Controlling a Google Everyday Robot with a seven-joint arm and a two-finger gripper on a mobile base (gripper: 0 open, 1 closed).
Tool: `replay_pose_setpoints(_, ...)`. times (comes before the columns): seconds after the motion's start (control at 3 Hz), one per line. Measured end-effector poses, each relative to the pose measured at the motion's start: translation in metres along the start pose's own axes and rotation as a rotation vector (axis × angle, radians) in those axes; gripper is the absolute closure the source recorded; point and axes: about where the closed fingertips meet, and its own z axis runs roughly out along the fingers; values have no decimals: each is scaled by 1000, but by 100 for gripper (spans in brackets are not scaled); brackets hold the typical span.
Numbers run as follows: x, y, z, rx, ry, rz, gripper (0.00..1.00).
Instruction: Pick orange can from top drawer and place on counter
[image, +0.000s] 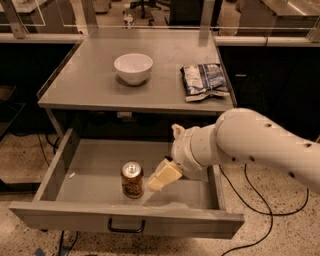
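Observation:
The orange can (132, 180) stands upright in the open top drawer (90, 165), left of its middle, silver top with pull tab facing up. My gripper (159, 180) hangs inside the drawer just right of the can, its pale fingertips pointing down-left toward it, a small gap from the can. The white arm reaches in from the right. The counter (95, 85) lies above and behind the drawer.
A white bowl (133, 67) sits on the counter at centre-left. A crumpled blue-and-white snack bag (205, 80) lies at the counter's right. The drawer front with its black handle (126, 227) is at the bottom. Cables run on the speckled floor at right.

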Motion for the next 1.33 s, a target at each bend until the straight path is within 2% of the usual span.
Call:
replay_pose_setpoints(0.33, 5, 14, 30, -43, -35, 9, 0)
replay_pose_setpoints(0.67, 5, 14, 30, -43, -35, 9, 0)
replay_pose_setpoints(1.0, 6, 14, 33, -28, -62, 16, 0)
replay_pose_setpoints(1.33, -1, -6, 76, 6, -97, -3, 0)
